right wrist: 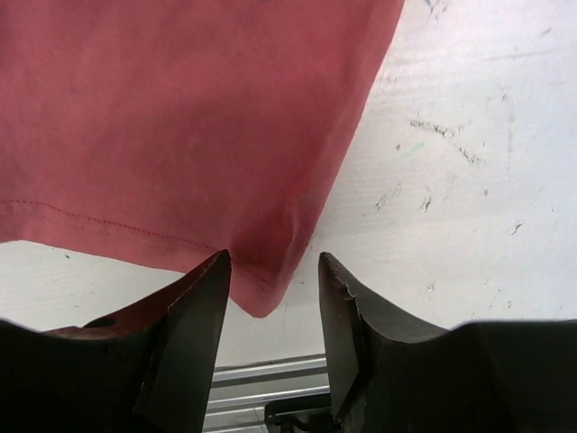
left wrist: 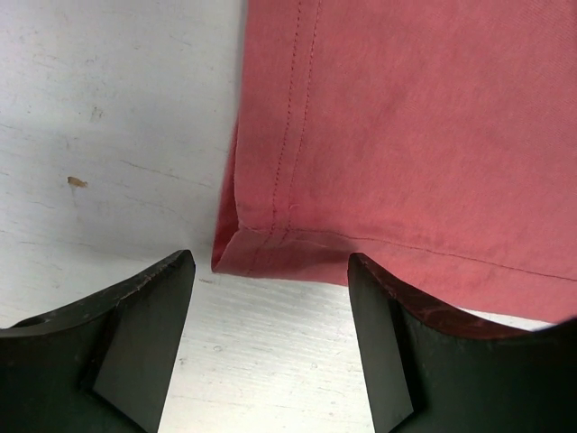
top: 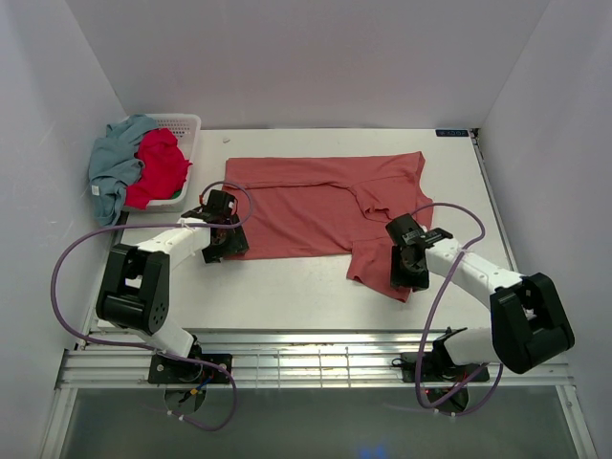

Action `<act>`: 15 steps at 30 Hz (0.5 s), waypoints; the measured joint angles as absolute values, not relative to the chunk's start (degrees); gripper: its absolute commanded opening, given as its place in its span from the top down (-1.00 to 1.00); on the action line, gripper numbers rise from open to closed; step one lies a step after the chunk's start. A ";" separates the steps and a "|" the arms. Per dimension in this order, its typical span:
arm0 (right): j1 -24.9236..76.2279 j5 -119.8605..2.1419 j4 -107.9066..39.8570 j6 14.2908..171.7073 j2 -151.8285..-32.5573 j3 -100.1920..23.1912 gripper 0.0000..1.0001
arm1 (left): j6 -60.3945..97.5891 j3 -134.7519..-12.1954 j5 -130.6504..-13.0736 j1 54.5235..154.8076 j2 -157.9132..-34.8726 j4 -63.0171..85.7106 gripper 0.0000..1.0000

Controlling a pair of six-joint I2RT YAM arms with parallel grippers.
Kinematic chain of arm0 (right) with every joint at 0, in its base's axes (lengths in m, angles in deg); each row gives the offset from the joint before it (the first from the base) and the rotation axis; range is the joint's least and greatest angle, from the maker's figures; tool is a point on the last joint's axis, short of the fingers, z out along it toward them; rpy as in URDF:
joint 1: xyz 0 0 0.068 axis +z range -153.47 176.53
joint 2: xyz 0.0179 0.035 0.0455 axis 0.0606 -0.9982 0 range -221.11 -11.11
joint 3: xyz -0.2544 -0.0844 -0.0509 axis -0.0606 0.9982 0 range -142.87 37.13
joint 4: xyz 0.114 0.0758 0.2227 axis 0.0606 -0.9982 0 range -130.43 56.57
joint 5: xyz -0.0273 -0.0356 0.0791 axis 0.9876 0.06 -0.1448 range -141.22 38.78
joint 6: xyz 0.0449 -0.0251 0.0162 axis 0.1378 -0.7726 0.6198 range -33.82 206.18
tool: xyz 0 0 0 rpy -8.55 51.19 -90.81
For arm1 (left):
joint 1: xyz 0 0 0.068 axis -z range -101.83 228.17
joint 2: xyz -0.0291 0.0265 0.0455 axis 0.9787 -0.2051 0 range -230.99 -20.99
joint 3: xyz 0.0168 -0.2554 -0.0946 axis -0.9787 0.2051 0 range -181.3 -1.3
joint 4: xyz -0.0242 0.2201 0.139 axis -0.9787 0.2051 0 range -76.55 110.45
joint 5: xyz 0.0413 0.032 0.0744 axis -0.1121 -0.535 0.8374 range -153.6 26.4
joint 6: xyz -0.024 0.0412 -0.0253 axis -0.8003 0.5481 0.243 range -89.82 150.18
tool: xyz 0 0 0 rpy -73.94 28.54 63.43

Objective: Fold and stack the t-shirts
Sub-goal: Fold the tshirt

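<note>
Straddling salmon-red t-shirt (top: 316,206) corners on counter (top: 287,292): held left end effector (left wrist: 270,262) apart, held right end effector (right wrist: 272,259) apart.

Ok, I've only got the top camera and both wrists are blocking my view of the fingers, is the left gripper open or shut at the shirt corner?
Observer: Open. In the left wrist view the left gripper has its jaws wide apart, and the salmon-red t-shirt's hemmed corner sits right at the mouth of the gap, not yet pinched.
Operator: And the right side?
Observer: Open too. In the right wrist view the right gripper straddles the shirt's pointed corner, with the tip of the cloth lying between the jaws.
</note>
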State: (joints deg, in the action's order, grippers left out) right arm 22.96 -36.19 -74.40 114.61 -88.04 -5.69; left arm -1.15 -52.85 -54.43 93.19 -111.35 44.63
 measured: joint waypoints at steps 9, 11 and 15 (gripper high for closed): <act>23.29 -37.55 -75.56 115.90 -86.81 -2.39 0.07 | -1.15 -52.85 -54.39 93.19 -112.45 44.26 -0.49; 23.29 -37.87 -75.54 115.99 -86.79 -2.04 0.15 | -1.18 -52.83 -54.30 93.19 -112.45 44.28 -0.43; 23.51 -38.60 -75.34 116.31 -86.79 -1.48 0.63 | -1.37 -52.72 -53.78 93.19 -112.45 44.28 -0.06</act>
State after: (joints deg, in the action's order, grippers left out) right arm 23.51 -38.60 -75.34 116.31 -86.79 -1.48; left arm -1.37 -52.72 -53.78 93.19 -112.45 44.28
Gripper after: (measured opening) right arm 0.298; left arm 0.596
